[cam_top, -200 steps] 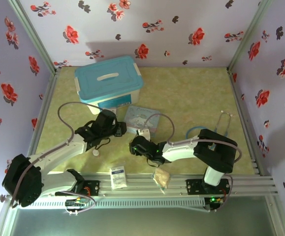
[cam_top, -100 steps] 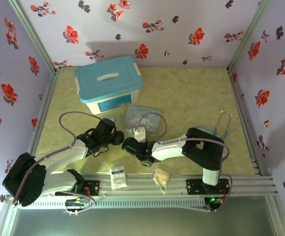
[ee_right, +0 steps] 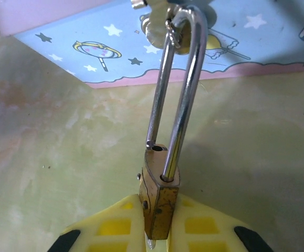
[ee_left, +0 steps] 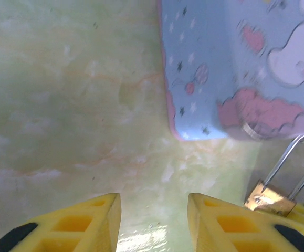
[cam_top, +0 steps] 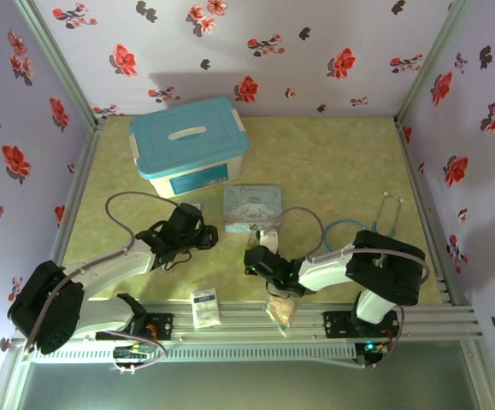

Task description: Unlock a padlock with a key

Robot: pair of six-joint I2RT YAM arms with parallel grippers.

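The padlock (ee_right: 159, 202), a small brass block with a long silver shackle (ee_right: 186, 79), stands on edge between the yellow pads of my right gripper (ee_right: 159, 220), which is shut on its body. The shackle's short leg ends just above its hole. The shackle's top rests against the cartoon tin (ee_right: 236, 42), where small silvery pieces (ee_right: 154, 29) hang on a ring. A silvery tip (ee_right: 152, 244) pokes out under the body; I cannot tell whether either is the key. In the left wrist view the padlock (ee_left: 270, 198) lies right of my open left gripper (ee_left: 154, 212), which holds nothing.
A blue-lidded storage box (cam_top: 187, 141) stands at the back left, the cartoon tin (cam_top: 252, 205) in front of it. A white packet (cam_top: 204, 307) and a beige wrapped lump (cam_top: 281, 309) lie on the front rail. A blue stethoscope (cam_top: 388, 213) lies at the right.
My right gripper has closed on the padlock and the right arm has moved a little to the right. The left arm has moved down a little.
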